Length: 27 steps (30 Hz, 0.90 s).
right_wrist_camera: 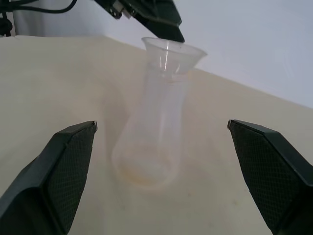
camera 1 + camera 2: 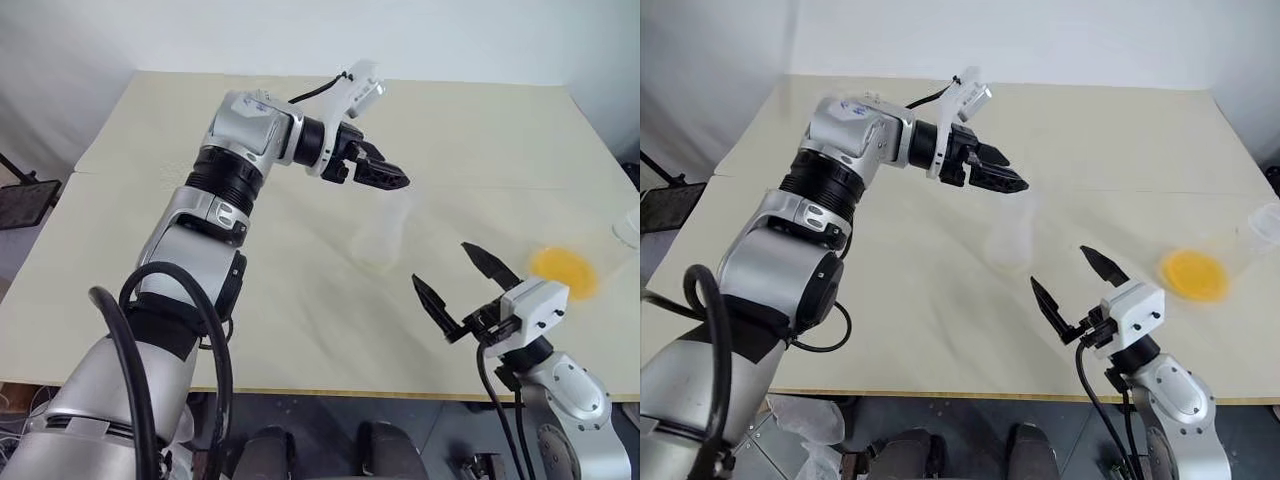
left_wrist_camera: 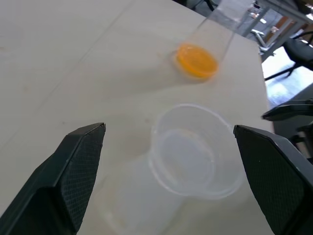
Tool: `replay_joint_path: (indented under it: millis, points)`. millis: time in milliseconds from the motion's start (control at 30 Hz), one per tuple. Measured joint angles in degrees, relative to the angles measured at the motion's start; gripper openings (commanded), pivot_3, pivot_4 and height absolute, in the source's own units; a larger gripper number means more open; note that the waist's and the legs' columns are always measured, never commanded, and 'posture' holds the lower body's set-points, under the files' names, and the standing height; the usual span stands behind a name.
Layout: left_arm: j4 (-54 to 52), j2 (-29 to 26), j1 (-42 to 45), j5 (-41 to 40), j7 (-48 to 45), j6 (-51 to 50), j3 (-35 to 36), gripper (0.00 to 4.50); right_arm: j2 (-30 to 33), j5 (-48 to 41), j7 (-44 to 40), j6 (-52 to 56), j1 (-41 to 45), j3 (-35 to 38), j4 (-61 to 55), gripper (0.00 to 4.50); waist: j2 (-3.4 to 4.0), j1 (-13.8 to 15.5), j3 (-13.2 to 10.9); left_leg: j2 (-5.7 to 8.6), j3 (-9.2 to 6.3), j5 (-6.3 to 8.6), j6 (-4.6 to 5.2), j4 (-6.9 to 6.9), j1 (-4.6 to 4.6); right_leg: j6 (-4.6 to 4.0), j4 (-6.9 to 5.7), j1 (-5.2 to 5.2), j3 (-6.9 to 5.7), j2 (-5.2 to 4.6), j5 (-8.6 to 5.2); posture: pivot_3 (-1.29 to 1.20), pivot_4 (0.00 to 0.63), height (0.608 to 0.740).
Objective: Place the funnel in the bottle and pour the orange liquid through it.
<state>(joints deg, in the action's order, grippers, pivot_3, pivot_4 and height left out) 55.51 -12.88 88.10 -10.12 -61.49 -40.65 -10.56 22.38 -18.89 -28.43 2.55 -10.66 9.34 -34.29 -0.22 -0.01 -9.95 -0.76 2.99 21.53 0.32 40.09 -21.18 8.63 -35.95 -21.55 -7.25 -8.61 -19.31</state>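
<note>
- The bottle [image 1: 150,142] is standing upright on the pale table [image 2: 300,330], about in the middle of it.
- The funnel [image 1: 173,56] is sitting in the bottle's neck, its flared rim resting on top and its thin stem reaching down inside.
- The left gripper [image 2: 385,177] is hovering just above the funnel's rim, pointing to the robot's right and slightly down, with its fingers spread wide and nothing between them.
- In the left wrist view the two black fingers [image 3: 73,171] are standing apart on either side of the funnel's round rim [image 3: 193,149], not touching it.
- The right gripper [image 2: 462,290] is hanging near the table's front edge, on the robot's right of the bottle and well apart from it, with its fingers also wide open and empty.
- In the right wrist view the bottle is showing between that gripper's open fingers [image 1: 63,166], further off on the table.
- The orange liquid [image 2: 563,270] is sitting in a clear cup [image 3: 215,34] on the table's right side, beyond the right gripper and apart from the bottle.
- That cup's open rim is showing at the far right edge of the table.
</note>
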Motion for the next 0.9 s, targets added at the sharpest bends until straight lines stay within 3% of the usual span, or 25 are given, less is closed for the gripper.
replay_joint_path:
  millis: [200,500,667,900]
  points:
    - [-0.18,-0.46,-3.06,1.00,-0.54,6.37,1.44,4.45,0.00,0.00,0.00,-0.02,0.43,-0.04,0.16,4.50,0.00,-0.02,0.00,0.00,0.00,0.00,0.00,0.01,0.01,0.00,-0.01,0.00,0.00,0.00,0.00,0.00,0.150,0.740]
    - [-12.40,-5.79,-16.30,-9.61,-13.84,20.58,13.56,4.45,1.28,-0.32,-0.10,0.09,0.64,1.24,0.30,4.50,0.02,-0.42,0.01,-0.05,0.01,0.00,0.00,0.04,0.06,0.00,-0.06,-0.01,-0.01,0.01,0.00,0.00,0.150,0.740]
    - [-15.44,-13.16,-28.22,-9.04,-17.08,33.25,15.64,4.45,2.28,-3.41,0.17,0.42,-1.96,9.74,0.36,4.50,0.05,-0.23,0.03,-0.03,-0.03,0.00,0.00,0.04,0.08,0.00,-0.11,0.01,-0.02,0.00,0.00,0.00,0.150,0.740]
    - [-28.90,-15.03,-46.49,-10.95,-14.92,36.94,18.50,4.45,1.35,-6.79,0.92,-0.41,-10.43,24.23,1.75,4.50,0.04,0.72,0.03,0.01,-0.22,0.02,0.03,0.10,0.01,0.00,-0.11,0.09,-0.07,-0.04,0.00,0.00,0.150,0.740]
